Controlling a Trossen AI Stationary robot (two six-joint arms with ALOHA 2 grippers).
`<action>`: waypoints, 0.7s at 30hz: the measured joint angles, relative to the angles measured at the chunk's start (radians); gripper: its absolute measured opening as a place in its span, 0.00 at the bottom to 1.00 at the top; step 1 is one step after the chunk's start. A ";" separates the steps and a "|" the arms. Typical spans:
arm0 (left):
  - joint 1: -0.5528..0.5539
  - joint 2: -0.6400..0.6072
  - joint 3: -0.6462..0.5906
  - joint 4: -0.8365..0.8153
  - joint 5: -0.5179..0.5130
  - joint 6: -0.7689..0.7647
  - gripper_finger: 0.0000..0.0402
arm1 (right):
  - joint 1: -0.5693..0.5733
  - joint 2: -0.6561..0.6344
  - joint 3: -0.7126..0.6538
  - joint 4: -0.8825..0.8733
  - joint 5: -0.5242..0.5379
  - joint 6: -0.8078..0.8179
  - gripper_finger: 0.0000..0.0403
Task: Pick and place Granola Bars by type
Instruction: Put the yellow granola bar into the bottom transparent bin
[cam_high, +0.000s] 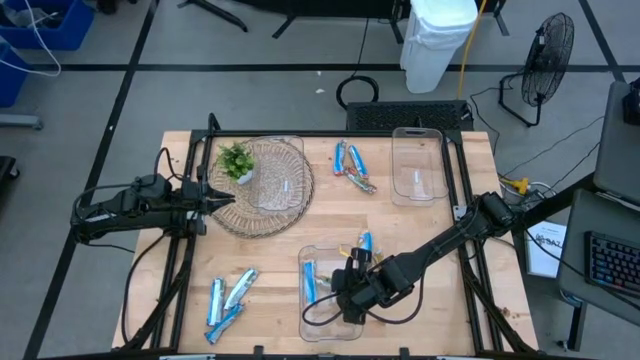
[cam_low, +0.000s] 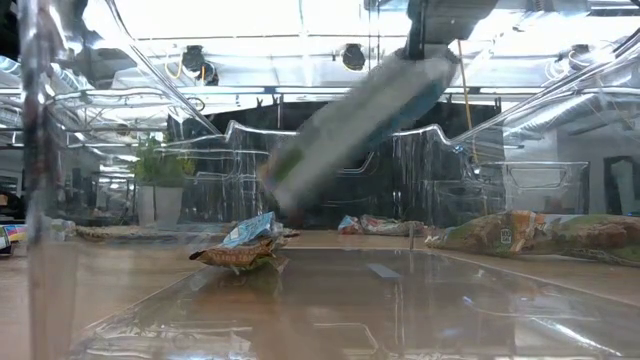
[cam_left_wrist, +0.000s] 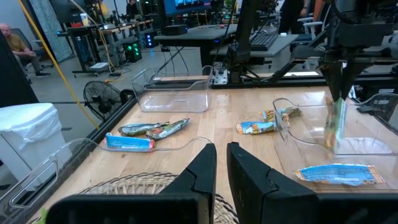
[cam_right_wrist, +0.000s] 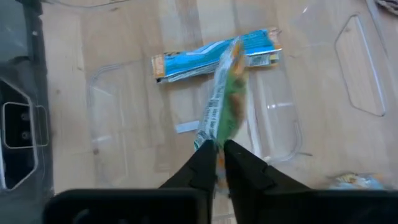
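Note:
My right gripper (cam_right_wrist: 217, 152) hangs over the near clear container (cam_high: 322, 328), shut on a green-and-white granola bar (cam_right_wrist: 227, 106). The low view shows that bar (cam_low: 360, 120) tilted in the air above the container floor. One blue bar (cam_right_wrist: 205, 56) lies flat on the container's bottom. Other bars lie on the table: a group near the far edge (cam_high: 352, 168), a blue group near the left corner (cam_high: 228, 300), and a few by the container's far rim (cam_high: 365, 243). My left gripper (cam_left_wrist: 221, 168) waits, slightly open, over the wicker plate (cam_high: 275, 195). My right gripper pinches the green-and-white bar by one end (cam_right_wrist: 208, 138) between its two fingers, coming from above and pointing down. The bar is lifted clear and hangs tilted below the fingers, its free end (cam_low: 285, 175) lowest, above the blue bar in the container.
A second clear container (cam_high: 417, 165) stands near the table's far right. The wicker plate holds a small green plant (cam_high: 236, 160). Black frame rails run along both table sides. Bare wood lies between the plate and the near container.

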 joint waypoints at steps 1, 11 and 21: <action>0.000 0.000 0.000 0.000 0.000 0.000 0.12 | 0.000 0.000 0.000 -0.001 0.000 0.000 0.12; 0.000 0.000 0.000 0.000 0.000 0.000 0.12 | -0.001 -0.006 -0.001 0.089 0.009 -0.069 0.37; 0.000 0.000 0.000 0.000 0.000 0.000 0.12 | 0.062 -0.188 -0.073 0.049 0.316 -0.129 0.31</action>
